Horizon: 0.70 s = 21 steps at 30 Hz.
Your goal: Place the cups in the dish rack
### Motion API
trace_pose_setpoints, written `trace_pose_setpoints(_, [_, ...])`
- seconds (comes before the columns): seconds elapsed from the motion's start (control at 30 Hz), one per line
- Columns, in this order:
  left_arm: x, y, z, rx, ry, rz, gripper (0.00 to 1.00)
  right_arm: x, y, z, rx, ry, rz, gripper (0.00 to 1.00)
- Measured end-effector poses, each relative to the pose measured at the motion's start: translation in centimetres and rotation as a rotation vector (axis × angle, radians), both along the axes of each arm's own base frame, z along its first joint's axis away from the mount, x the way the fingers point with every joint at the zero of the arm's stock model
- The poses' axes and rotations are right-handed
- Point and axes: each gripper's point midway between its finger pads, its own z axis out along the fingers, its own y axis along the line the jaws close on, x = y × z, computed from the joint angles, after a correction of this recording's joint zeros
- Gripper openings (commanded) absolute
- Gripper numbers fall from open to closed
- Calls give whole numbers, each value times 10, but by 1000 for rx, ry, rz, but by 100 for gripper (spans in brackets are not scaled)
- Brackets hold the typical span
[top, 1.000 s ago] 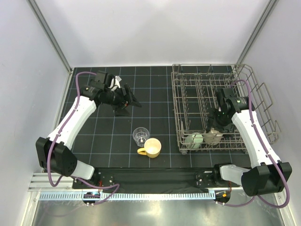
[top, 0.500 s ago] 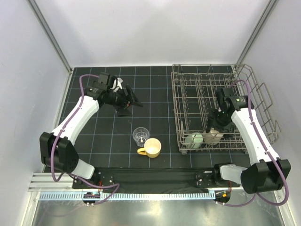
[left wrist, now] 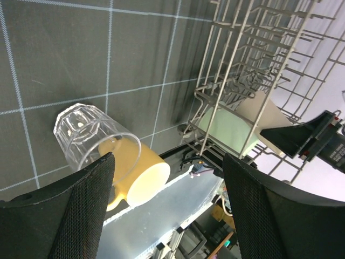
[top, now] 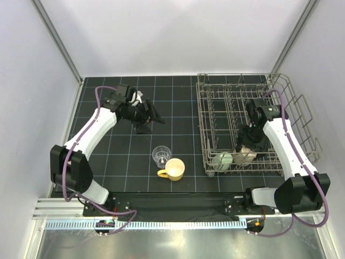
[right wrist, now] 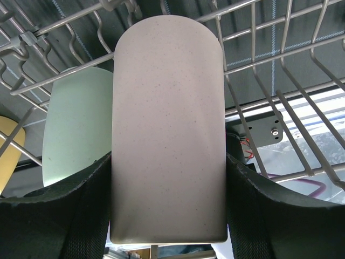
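The dish rack stands at the right of the mat. A pale green cup lies in its near end. My right gripper is inside the rack, shut on the tan tumbler, which lies beside the green cup. The clear glass and the yellow mug sit on the mat left of the rack. My left gripper hangs open and empty above the mat, behind the glass and mug. No light blue cup is in view.
The rack's wire tines surround the tumbler closely. The rack's left wall stands right of the mug. White walls enclose the black gridded mat. A metal rail runs along the near edge.
My left arm has shifted slightly to the right with its gripper still open. My right gripper has stayed in the rack on the tumbler.
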Motion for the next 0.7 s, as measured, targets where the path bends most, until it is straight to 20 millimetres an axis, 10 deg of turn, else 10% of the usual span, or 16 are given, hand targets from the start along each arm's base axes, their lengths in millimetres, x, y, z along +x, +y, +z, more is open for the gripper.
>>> trace_pose_setpoints(0.7, [-11,0,-24,-8,2,-49,78,9,-5,2,118,35,-82,4])
